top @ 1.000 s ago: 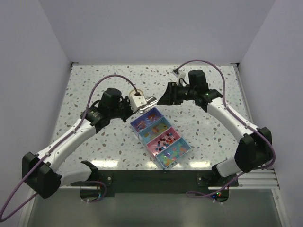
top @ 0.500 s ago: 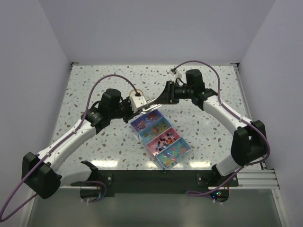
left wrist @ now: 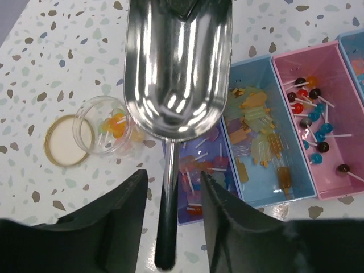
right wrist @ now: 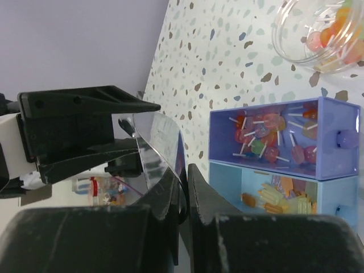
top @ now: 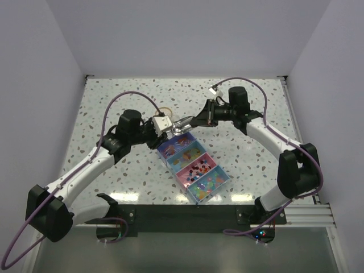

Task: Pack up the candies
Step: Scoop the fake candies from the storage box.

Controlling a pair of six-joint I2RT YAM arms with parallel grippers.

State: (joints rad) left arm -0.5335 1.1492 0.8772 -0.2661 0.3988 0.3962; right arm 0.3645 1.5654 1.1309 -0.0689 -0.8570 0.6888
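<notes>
Over the purple end of the compartment box, the right jaws have just pinched shut on the rim of the empty metal scoop while the left jaws loosened off its handle, likely a handover; candies lie in the box and the jar beside it.
</notes>
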